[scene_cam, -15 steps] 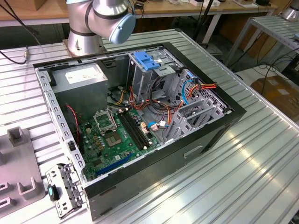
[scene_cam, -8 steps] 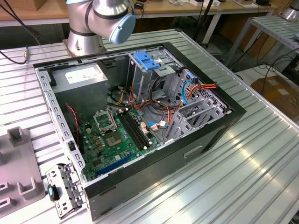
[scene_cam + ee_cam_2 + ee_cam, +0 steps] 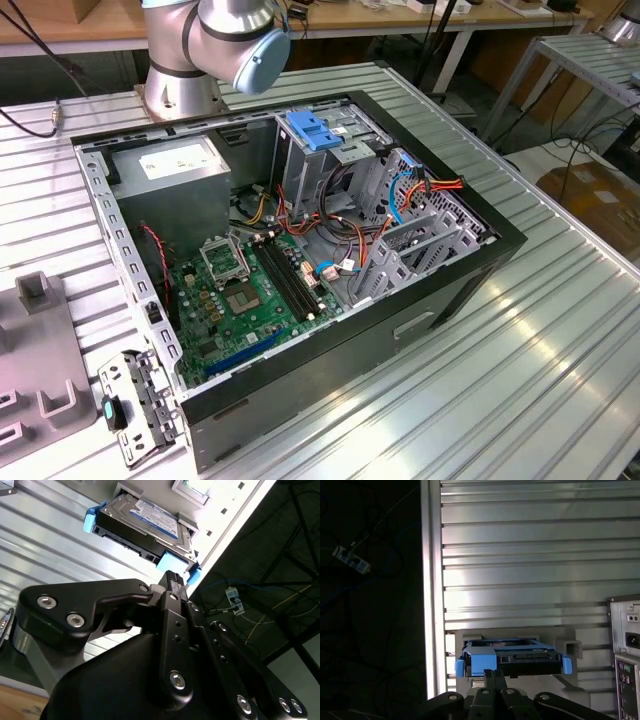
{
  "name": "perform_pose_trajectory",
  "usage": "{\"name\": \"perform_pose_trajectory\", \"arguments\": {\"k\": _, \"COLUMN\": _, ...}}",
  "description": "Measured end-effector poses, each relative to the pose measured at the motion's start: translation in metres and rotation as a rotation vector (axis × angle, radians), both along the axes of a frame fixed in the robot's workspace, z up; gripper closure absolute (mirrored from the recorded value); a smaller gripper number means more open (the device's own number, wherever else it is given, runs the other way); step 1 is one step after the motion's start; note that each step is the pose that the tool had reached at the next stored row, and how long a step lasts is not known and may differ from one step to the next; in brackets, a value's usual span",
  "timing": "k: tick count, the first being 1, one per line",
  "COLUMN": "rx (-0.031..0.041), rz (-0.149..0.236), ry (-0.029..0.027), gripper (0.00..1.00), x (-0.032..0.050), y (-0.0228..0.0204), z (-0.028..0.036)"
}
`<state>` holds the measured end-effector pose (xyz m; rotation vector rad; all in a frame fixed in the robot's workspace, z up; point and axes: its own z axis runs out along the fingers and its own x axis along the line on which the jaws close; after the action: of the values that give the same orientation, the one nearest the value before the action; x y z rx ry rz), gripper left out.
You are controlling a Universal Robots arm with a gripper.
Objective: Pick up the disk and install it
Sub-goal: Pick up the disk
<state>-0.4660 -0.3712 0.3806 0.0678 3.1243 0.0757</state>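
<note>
Step in hand looks like the approach to pick. The disk (image 3: 512, 656) sits in a grey holder (image 3: 520, 632) at the edge of the table (image 3: 520, 555), blue rails on both sides. The hand (image 3: 493, 672) is lined up just short of it. Fingers look pressed together and are holding nothing; contact with the disk isn't evident. I'd open wide before closing in, centre across the rails, and keep it level.
</note>
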Motion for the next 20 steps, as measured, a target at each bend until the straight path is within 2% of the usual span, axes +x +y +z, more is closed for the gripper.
{"name": "perform_pose_trajectory", "arguments": {"k": 10, "rx": 0.0000, "rz": 0.112, "ry": -0.0001, "gripper": 0.89, "x": 0.0000, "y": 0.0000, "z": 0.0000}}
{"name": "perform_pose_trajectory", "arguments": {"k": 17, "rx": 0.0000, "rz": 0.168, "ry": -0.0001, "gripper": 0.89, "x": 0.0000, "y": 0.0000, "z": 0.0000}}
{"name": "perform_pose_trajectory", "arguments": {"k": 20, "rx": 0.0000, "rz": 0.213, "ry": -0.0001, "gripper": 0.89, "x": 0.0000, "y": 0.0000, "z": 0.0000}}
